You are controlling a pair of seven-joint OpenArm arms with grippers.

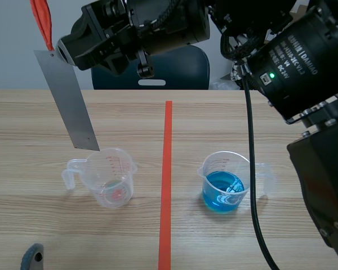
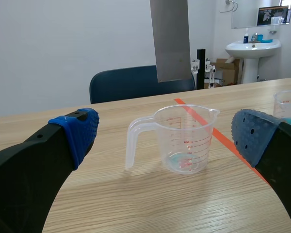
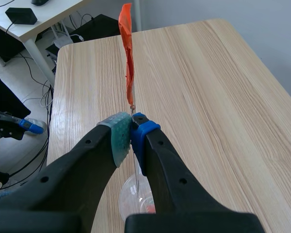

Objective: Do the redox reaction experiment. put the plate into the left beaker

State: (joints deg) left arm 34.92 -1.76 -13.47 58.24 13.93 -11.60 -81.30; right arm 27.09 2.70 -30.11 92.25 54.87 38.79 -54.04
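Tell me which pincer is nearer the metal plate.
Right. The right pincer grips the plate at its top; the left pincer sits low, open, facing the beaker below it.

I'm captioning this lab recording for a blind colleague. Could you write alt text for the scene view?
A tilted grey metal plate hangs from the right gripper, its lower end just above the rim of the clear left beaker, not yet inside. Across an orange-red tape line, the right beaker holds blue liquid.

A clear beaker (image 1: pixel 225 183) with blue liquid stands on the wooden counter (image 1: pixel 39 118). Behind the counter is a dark blue chair (image 1: pixel 191 70). A white sink (image 2: pixel 253 48) stands far behind.
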